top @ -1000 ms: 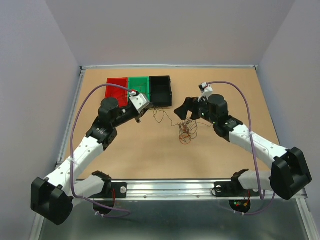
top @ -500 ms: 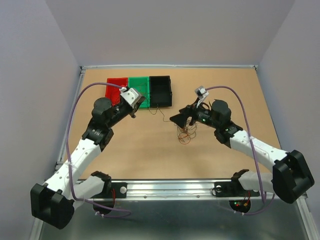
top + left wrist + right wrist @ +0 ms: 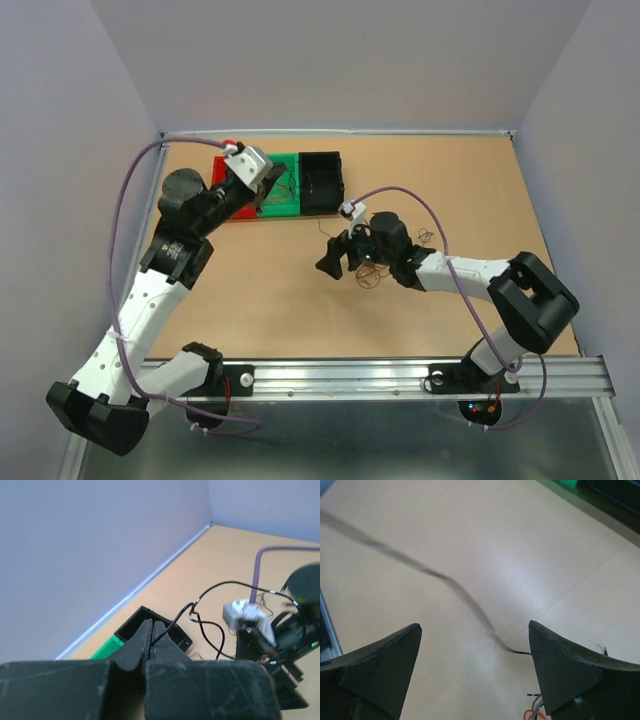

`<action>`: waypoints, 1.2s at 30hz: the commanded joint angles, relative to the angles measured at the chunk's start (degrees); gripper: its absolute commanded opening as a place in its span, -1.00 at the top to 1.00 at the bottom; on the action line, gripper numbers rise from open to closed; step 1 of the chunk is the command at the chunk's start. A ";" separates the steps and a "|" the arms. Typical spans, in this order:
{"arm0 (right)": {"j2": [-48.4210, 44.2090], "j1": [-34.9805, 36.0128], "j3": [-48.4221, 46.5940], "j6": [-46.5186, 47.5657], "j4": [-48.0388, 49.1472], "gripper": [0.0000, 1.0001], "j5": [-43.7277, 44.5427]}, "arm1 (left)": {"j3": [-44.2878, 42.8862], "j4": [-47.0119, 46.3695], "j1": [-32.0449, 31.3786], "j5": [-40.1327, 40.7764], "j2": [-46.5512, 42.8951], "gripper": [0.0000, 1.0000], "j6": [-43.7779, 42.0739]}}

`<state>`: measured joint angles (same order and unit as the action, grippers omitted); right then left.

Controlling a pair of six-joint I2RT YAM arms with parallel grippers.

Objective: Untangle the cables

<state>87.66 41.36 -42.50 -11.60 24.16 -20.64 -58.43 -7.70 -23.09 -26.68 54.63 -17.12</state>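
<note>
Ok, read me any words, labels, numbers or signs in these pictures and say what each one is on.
No text can be read in any view.
The green tray, the black tray and the table show no lettering, label or number.

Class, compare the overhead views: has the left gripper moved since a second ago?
Yes. The left gripper, shut on a dark cable, has moved up and left in the overhead view, from just in front of the green tray to over it.
</note>
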 commanded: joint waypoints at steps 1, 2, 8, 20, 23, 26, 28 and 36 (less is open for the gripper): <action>3.65 1.88 -6.36 2.63 -2.27 -0.82 6.75 | -20.01 6.37 0.15 0.66 2.93 1.00 -0.72; 4.18 1.96 -7.06 1.85 -2.54 -0.79 7.45 | -23.71 9.78 0.15 1.10 3.81 1.00 -0.63; 6.91 1.97 -9.62 -1.32 -6.75 -0.41 16.23 | -46.23 14.12 0.15 12.17 7.24 1.00 1.82; 3.32 -8.39 -6.99 -17.13 -12.48 -0.14 25.30 | -43.35 -5.12 0.15 51.37 -3.21 1.00 5.35; -3.16 -12.53 -1.91 -23.36 -10.55 -0.15 31.33 | -40.63 -6.70 0.15 53.22 -4.88 1.00 4.91; -9.14 -12.71 1.71 -24.61 -7.74 -0.24 35.84 | -36.50 -8.55 0.15 53.22 -5.85 1.00 4.73; -11.71 -12.71 4.44 -25.14 -6.33 -0.30 37.77 | -34.74 -9.43 0.15 52.69 -6.03 1.00 4.99; -21.38 -12.71 8.75 -22.43 -2.99 -0.88 39.11 | -31.66 -9.70 0.24 51.55 -5.68 1.00 5.88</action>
<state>69.54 28.42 -35.97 -34.72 15.86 16.12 -90.35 -13.85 -23.09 24.91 49.41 -11.66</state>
